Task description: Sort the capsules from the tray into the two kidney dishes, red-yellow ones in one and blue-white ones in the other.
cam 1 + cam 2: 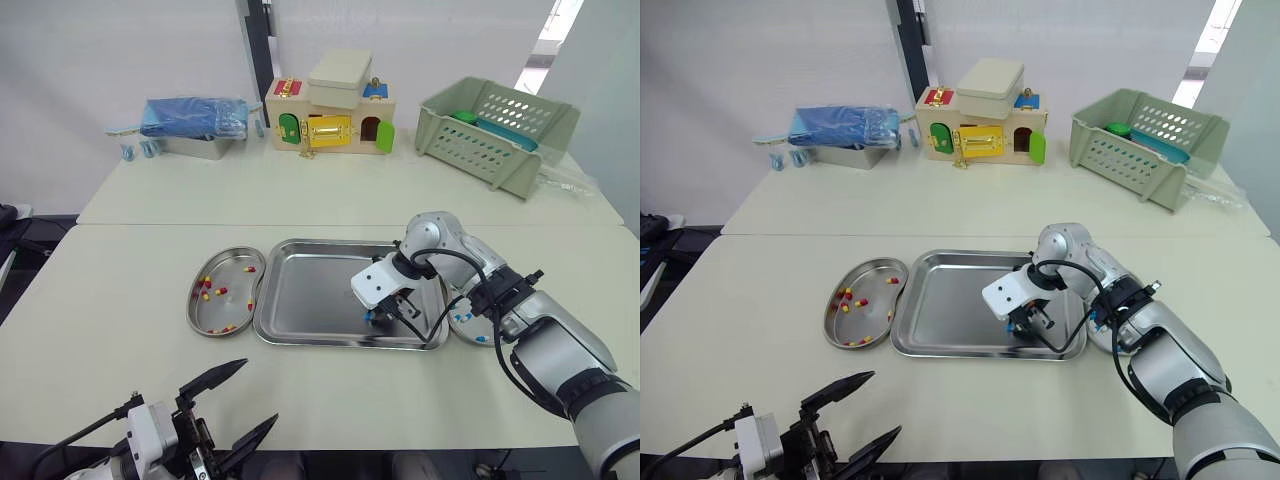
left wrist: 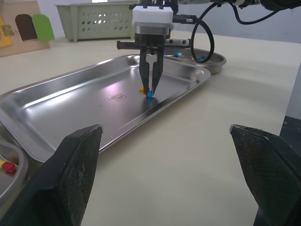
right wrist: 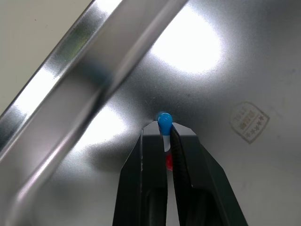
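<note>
In the left eye view the tray [image 1: 310,285] lies in the middle of the surface [image 1: 120,330]. The left dish [image 1: 228,283] touches it at nine o'clock and holds red-yellow capsules [image 1: 220,291]. The right dish [image 1: 467,323] sits at three o'clock, largely behind the right arm. The right pincer [image 1: 378,318] points down into the tray near its five-o'clock corner. The left pincer [image 1: 255,393] hovers well apart at seven o'clock, its fingers spread and holding nothing. We judge the carry to the right dish to be short, but it must cross the tray rim. The arm's own cable [image 1: 430,320] also loops over that side. A low path could clip the rim and jolt the catch loose.

In the left wrist view the right pincer stands upright, its tips together on a blue-white capsule [image 2: 149,94] right at the tray floor. A yellow stray [image 2: 141,88] lies just beside the tips. We think the lift could nudge the stray and send it rolling. It could also drag the stray along toward the wrong dish.

In the right wrist view the fingers are clamped on the capsule's white half, with the blue end poking out past the tips. The hold looks shallow to us. A smooth, rounded shell pinched so near its end may squirt out when the arm rises or swings. Squeezing harder to keep it could dent the shell. A spot of red, likely the stray, shows through the gap between the fingers. We cannot tell whether it touches them.
</note>
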Action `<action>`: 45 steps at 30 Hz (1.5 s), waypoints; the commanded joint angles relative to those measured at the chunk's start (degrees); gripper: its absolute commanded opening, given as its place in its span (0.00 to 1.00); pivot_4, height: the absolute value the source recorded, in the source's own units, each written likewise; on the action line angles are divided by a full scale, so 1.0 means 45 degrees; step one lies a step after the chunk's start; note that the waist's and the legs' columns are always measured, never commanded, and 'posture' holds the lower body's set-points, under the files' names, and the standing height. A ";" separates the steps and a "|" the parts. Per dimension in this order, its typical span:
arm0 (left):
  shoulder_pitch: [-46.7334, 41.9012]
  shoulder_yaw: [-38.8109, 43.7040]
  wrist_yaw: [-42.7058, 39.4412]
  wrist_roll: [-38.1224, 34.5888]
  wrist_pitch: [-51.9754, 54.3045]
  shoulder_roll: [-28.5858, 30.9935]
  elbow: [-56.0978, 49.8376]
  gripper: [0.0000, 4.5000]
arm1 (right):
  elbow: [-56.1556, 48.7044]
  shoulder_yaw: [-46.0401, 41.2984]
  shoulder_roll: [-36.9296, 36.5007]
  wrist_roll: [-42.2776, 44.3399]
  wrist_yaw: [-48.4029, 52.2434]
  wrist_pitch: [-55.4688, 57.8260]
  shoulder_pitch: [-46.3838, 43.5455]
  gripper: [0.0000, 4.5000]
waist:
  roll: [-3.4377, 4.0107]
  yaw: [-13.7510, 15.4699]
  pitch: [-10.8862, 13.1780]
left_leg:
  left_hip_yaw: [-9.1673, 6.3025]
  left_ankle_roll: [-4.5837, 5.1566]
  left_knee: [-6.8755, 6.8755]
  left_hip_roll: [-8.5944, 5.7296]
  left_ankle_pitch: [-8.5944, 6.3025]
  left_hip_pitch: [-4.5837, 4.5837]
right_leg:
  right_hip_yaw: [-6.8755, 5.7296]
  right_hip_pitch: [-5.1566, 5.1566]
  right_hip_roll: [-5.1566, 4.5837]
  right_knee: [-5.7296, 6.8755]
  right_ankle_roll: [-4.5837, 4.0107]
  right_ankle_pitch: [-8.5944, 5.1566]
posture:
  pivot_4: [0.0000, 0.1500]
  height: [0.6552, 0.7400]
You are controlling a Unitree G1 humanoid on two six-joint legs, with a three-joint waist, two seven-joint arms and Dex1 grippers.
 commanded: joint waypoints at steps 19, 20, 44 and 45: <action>-0.0878 -0.0858 -0.0855 -0.0487 0.0803 0.1453 -0.1257 1.00 | -0.7849 -0.4861 -0.5151 0.5936 -0.0354 0.7123 0.3676 0.01 | 0.0022 0.0370 0.0016 | 0.0000 0.0004 0.0001 -0.0011 -0.0002 -0.0041 | -0.0010 -0.0002 -0.0011 -0.0024 0.0000 0.0000 | 1.00 1.00; -0.1108 -0.0946 -0.0961 -0.0553 0.0870 0.1531 -0.1205 1.00 | -0.8245 -0.5363 -0.5604 0.6156 -0.0551 0.7521 0.4169 0.01 | 0.0023 0.0361 0.0017 | 0.0005 0.0004 0.0001 -0.0013 -0.0002 -0.0042 | -0.0007 -0.0003 -0.0011 -0.0022 0.0001 0.0000 | 1.00 1.00; -0.3296 -0.1403 -0.2352 -0.0811 0.1069 0.1586 0.0492 1.00 | -0.7697 -0.8958 -0.8269 0.6596 -0.4000 0.8288 0.9336 0.41 | 0.0025 0.0241 0.0019 | 0.0023 0.0005 0.0003 -0.0007 -0.0002 -0.0033 | 0.0004 0.0010 -0.0007 -0.0016 0.0001 0.0000 | 1.00 1.00; -0.3289 -0.1364 -0.2266 -0.0808 0.1086 0.1556 0.0493 1.00 | -0.7682 -0.8954 -0.8280 0.6623 -0.3985 0.8268 0.9331 0.48 | 0.0025 0.0240 0.0019 | 0.0023 0.0005 0.0003 -0.0006 -0.0002 -0.0033 | 0.0003 0.0010 -0.0007 -0.0016 0.0001 0.0000 | 1.00 1.00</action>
